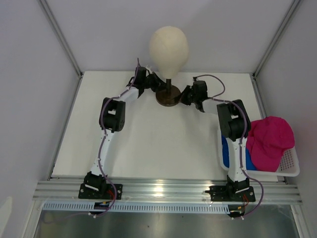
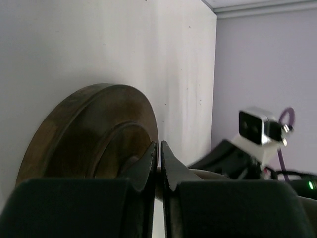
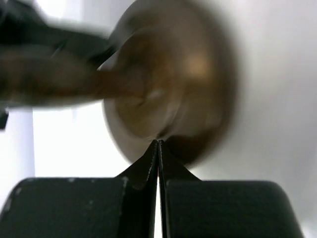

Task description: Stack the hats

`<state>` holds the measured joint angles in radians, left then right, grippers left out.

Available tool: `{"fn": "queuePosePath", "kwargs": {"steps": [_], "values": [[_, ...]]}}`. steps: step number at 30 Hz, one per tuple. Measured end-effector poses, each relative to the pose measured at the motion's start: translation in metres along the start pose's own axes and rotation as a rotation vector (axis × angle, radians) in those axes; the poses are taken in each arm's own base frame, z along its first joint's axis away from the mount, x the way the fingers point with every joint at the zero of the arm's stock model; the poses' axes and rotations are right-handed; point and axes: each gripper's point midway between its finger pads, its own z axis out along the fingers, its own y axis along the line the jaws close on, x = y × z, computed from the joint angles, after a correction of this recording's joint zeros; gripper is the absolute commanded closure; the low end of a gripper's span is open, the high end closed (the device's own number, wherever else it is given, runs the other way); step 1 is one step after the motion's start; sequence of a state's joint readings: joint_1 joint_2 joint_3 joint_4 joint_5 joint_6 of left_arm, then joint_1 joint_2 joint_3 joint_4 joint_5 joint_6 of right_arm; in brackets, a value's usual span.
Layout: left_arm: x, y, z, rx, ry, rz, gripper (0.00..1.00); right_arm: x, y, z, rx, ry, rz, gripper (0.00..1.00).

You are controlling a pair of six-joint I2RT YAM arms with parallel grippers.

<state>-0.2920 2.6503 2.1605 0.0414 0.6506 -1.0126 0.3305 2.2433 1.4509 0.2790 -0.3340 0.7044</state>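
Walls (image 1: 34, 99): pale, enclosing three sides.
Table (image 1: 148, 144): white, smooth.
Mannequin head (image 1: 169, 47) on dark stand (image 1: 168, 96), at the far edge.
Mesh basket (image 1: 290, 169), right: pink hat (image 1: 270, 141) lies over blue hat (image 1: 227, 153). Both are judged light and floppy, best pinched at the brim.
Left gripper (image 2: 158, 151), right gripper (image 3: 158, 148): clenched, empty, beside the stand.

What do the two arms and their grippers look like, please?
Both the left arm and right arm have white links with bulky black joint housings, and a purple cable runs along each. The left gripper and right gripper have matte black fingers tapering from blocky bases to thin pointed tips.
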Motion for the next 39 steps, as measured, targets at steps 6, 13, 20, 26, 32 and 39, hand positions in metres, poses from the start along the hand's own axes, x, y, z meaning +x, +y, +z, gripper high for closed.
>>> {"fn": "queuePosePath", "kwargs": {"steps": [6, 13, 20, 26, 32, 39], "values": [[0.005, -0.015, 0.011, 0.083, 0.039, 0.043, 0.91, -0.048, -0.050, -0.031, 0.094, -0.083, 0.107, 1.00], [0.024, -0.032, 0.018, 0.141, 0.096, 0.074, 0.90, -0.050, -0.028, -0.029, 0.042, -0.088, 0.075, 1.00], [0.046, -0.042, 0.023, 0.169, 0.156, 0.092, 0.94, -0.049, 0.005, -0.018, -0.046, -0.102, 0.049, 1.00], [0.072, -0.015, 0.025, 0.122, 0.203, 0.062, 0.96, -0.018, -0.003, -0.014, -0.035, -0.083, 0.083, 1.00], [0.086, -0.004, 0.014, 0.079, 0.194, 0.020, 0.96, 0.001, -0.007, -0.021, -0.018, -0.106, 0.139, 1.00], [0.093, 0.002, 0.007, 0.023, 0.163, -0.006, 0.96, 0.038, 0.018, -0.025, -0.007, -0.120, 0.149, 1.00]]}}
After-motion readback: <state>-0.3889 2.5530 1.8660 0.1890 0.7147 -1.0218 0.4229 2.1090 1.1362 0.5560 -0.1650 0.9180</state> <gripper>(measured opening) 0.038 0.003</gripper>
